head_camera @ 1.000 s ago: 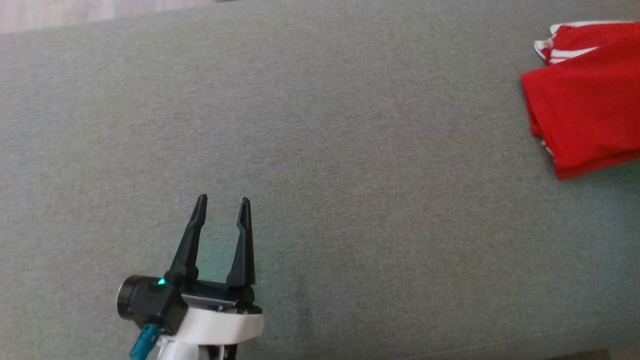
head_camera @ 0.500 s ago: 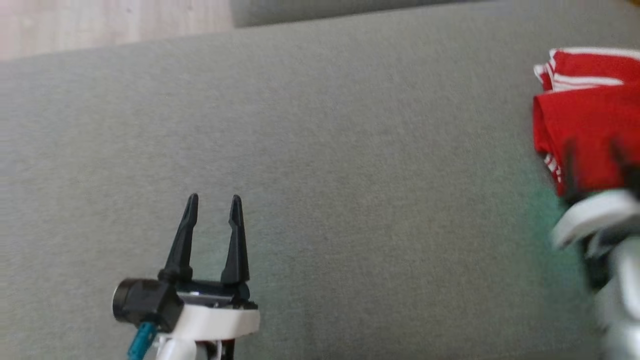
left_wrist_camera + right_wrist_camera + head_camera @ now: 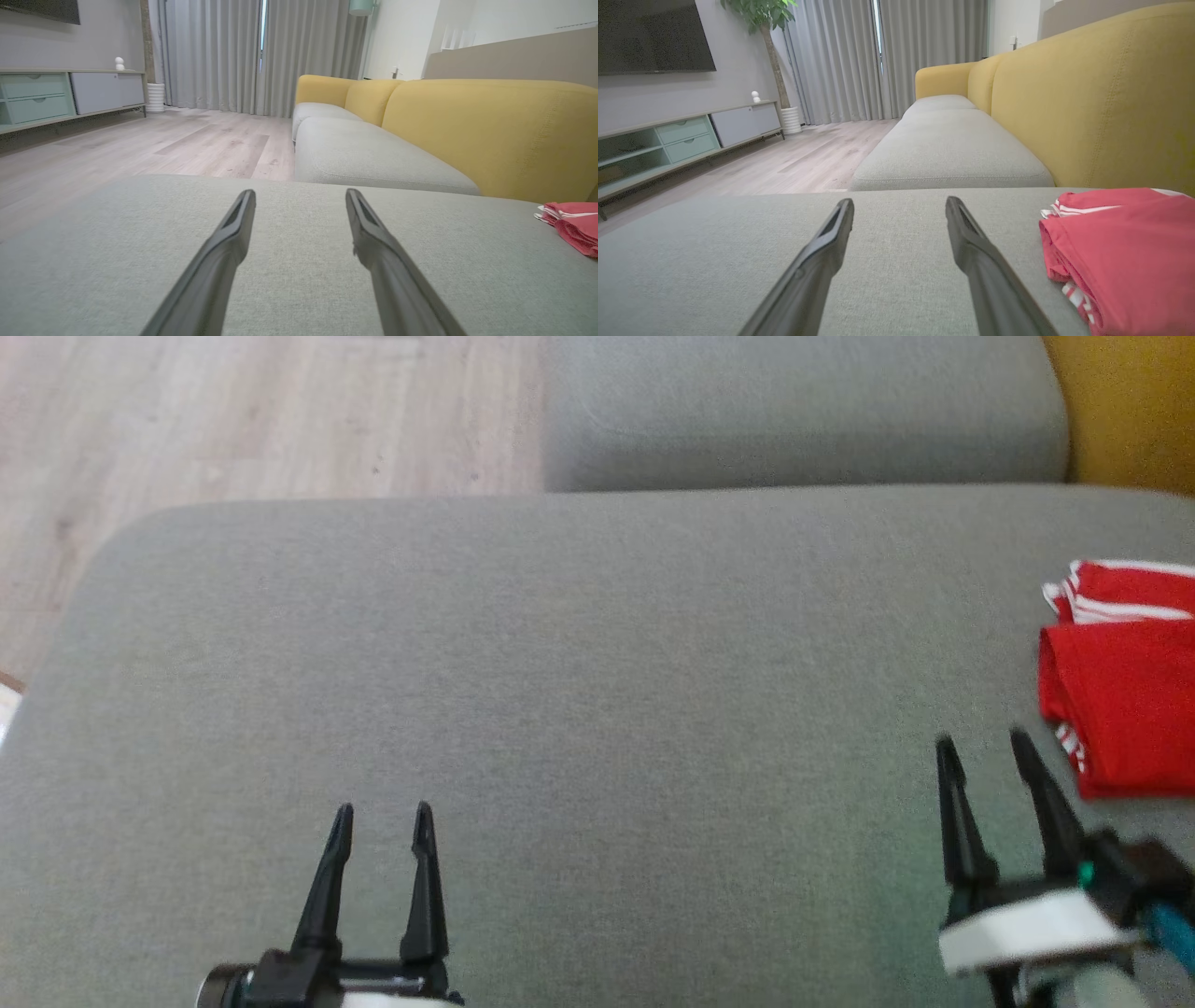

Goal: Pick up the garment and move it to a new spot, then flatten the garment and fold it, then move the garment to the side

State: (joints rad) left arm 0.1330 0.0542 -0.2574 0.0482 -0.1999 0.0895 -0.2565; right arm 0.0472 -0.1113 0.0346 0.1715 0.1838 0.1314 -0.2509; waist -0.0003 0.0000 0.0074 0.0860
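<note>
The garment (image 3: 1130, 700) is red with white stripes and lies folded on the grey sofa cushion (image 3: 560, 691) at the right edge of the head view. My right gripper (image 3: 985, 743) stands open just left of it, apart from the cloth, with nothing between its fingers. In the right wrist view the garment (image 3: 1120, 247) lies to the right of the right gripper (image 3: 900, 201). My left gripper (image 3: 383, 810) is open and empty at the lower left, low over bare cushion. From the left wrist, the left gripper (image 3: 300, 192) shows open, and the garment (image 3: 572, 219) lies far right.
A second grey seat cushion (image 3: 803, 411) adjoins at the back. The yellow sofa backrest (image 3: 1101, 107) rises along the right side. Wooden floor (image 3: 233, 429) lies beyond the cushion's rounded left corner. A low TV cabinet (image 3: 668, 140) stands across the room.
The head camera has tilted up, showing floor and the second cushion. My right gripper has let go of the garment and drawn back to its left. The garment lies still.
</note>
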